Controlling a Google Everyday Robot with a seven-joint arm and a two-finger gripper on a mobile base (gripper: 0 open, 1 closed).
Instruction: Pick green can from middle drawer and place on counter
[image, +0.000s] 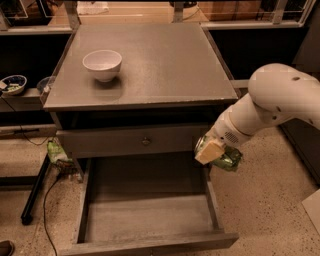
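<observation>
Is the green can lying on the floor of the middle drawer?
No, the middle drawer floor is bare; the gripper holds the green can near its right wall.

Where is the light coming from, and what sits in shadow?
Camera view: overhead light, brightest on the counter, where the white bowl casts a shadow; the middle drawer is dim at its back; the gripper, holding the green can right of it, is lit.

Speckled pale floor (260, 210) all around, a black cord (46, 200) and a green packet (57, 152) lying on it at the left, a dark side shelf (22, 96) with a little bowl (12, 84), and the gripper (214, 152) up over the floor at the right.
</observation>
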